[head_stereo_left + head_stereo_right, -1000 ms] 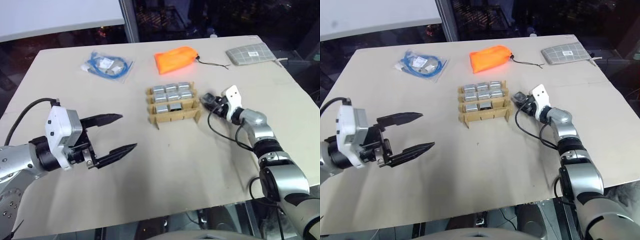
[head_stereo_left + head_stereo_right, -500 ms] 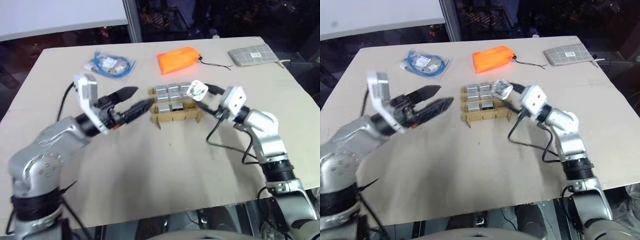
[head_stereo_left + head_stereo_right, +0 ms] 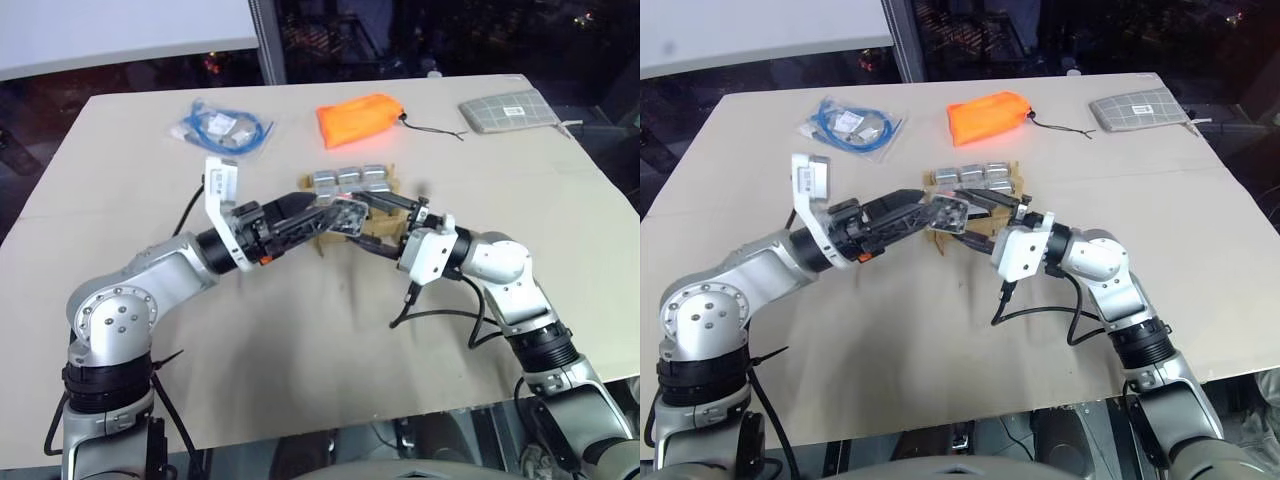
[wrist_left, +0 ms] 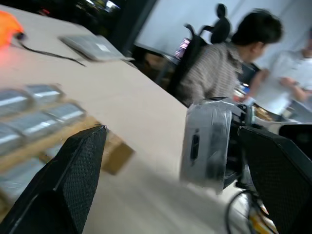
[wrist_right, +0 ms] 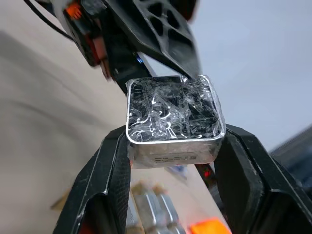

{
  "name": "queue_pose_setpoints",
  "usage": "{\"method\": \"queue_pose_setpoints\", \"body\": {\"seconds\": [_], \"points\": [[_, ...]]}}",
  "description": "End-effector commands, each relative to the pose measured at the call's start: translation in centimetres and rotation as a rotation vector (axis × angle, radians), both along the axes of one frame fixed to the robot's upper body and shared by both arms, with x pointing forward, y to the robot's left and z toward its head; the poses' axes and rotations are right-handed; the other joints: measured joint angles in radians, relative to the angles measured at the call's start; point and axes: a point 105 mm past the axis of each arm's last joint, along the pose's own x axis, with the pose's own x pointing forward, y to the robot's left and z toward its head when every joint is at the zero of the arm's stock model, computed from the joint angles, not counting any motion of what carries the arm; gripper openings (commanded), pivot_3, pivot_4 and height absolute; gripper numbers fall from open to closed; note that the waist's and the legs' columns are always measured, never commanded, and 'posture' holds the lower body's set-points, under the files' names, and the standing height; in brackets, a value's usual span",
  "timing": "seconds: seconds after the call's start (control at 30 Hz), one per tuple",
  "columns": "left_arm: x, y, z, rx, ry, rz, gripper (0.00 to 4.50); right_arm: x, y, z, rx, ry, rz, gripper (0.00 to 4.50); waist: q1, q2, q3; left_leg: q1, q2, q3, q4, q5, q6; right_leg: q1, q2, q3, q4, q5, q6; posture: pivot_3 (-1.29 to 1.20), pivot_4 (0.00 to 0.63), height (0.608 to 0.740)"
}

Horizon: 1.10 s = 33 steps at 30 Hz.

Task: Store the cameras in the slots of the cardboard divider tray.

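Right wrist view showed the right gripper (image 5: 170, 161) clamped on one of the cameras (image 5: 171, 119), a small silver block sheathed in crinkled clear wrap, one black finger on each opposite side wall. Held up above the table (image 3: 300, 350), it sat in front of the cardboard divider tray (image 3: 385, 225), where more cameras (image 3: 348, 178) filled the far row of slots. The left gripper (image 3: 310, 215), jaws spread wide and holding nothing, pointed at the held block with its fingertips just beside it.

By its look the block was rigid and light, a hard shell that would not give under the pads. The wrap looked slick, so I judged a grip on the flat side walls, low and square, safer than one on the rounded corners or the glossy face.

Both eye views gave the layout: the two arms meeting over the tray, an orange bag (image 3: 358, 118) and a grey checked pouch (image 3: 508, 108) well beyond. Neither showed the wrap's wrinkles or the small label on the block's side. The left wrist view showed the block edge-on between its own spread fingers, and people seated beyond the table.
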Motion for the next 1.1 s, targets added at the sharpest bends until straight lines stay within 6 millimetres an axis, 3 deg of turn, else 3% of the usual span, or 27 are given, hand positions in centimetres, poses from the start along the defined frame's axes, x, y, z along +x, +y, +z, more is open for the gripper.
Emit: {"method": "queue_pose_setpoints", "body": {"seconds": [0.03,0.17,0.2,0.3,0.47,0.5,0.73,0.9,1.0,1.1], "points": [[-0.7,-0.7,0.7,0.004,-0.031,-0.04,4.5,-0.8,0.4,1.6,0.038,-0.077,0.034,1.89,0.0,0.0,0.0,0.0,0.0,0.0,0.0,0.0,0.0,0.0,0.0,0.0,0.0,0.0,0.0,0.0,0.15,0.74],[-1.0,-0.9,0.7,-0.003,-0.024,-0.068,4.5,-0.7,0.3,1.7,0.042,-0.079,0.028,1.89,0.001,0.0,0.0,0.0,0.0,0.0,0.0,0.0,0.0,0.0,0.0,0.0,0.0,0.0,0.0,0.0,0.15,0.74],[-1.0,-0.9,0.7,-0.003,-0.022,-0.07,4.24,-0.5,0.1,1.6,0.044,-0.074,0.021,1.89,0.001,0.0,0.0,0.0,0.0,0.0,0.0,0.0,0.0,0.0,0.0,0.0,0.0,0.0,0.0,0.0,0.15,0.74],[-1.3,-0.9,0.6,-0.001,-0.013,-0.083,3.31,-0.4,0.0,1.5,0.04,-0.071,0.013,1.89,0.0,0.0,0.0,0.0,0.0,0.0,0.0,0.0,0.0,0.0,0.0,0.0,0.0,0.0,0.0,0.0,0.15,0.74],[-1.4,-1.1,0.8,-0.009,-0.022,-0.101,1.06,-0.4,0.0,1.5,0.042,-0.067,0.016,1.89,0.0,0.0,0.0,0.0,0.0,0.0,0.0,0.0,0.0,0.0,0.0,0.0,0.0,0.0,0.0,0.0,0.15,0.74],[-1.5,-1.1,0.8,-0.009,-0.024,-0.104,0.78,-0.4,0.0,1.4,0.041,-0.065,0.016,1.89,0.0,0.0,0.0,0.0,0.0,0.0,0.0,0.0,0.0,0.0,0.0,0.0,0.0,0.0,0.0,0.0,0.15,0.74],[-1.2,-1.2,0.4,0.011,-0.027,-0.103,0.77,0.0,-0.5,2.0,0.064,-0.062,-0.036,1.89,0.001,0.0,0.0,0.0,0.0,0.0,0.0,0.0,0.0,0.0,0.0,0.0,0.0,0.0,0.0,0.0,0.15,0.74],[-0.1,-1.0,0.6,0.032,-0.086,-0.077,0.77,1.1,-1.9,2.2,0.087,-0.067,-0.135,4.32,0.002,0.0,0.0,0.0,0.0,0.001,0.0,0.0,0.0,0.0,0.0,0.0,0.0,0.0,0.0,0.0,0.15,0.74],[2.2,-0.4,1.3,-0.03,-0.085,-0.042,0.77,3.4,-6.0,-1.1,0.022,0.25,-0.259,4.42,0.02,-0.002,0.0,0.0,-0.001,0.003,0.001,0.0,0.0,0.002,0.0,-0.003,-0.001,0.0,0.0,0.0,0.15,0.74],[3.6,-0.7,1.0,0.066,-0.221,-0.024,0.77,3.6,-9.0,-3.0,0.004,0.565,-0.287,4.42,0.024,-0.002,0.0,0.0,-0.001,0.003,0.001,0.0,0.0,0.003,0.0,-0.003,-0.002,0.0,0.0,0.0,0.15,0.74]]}}
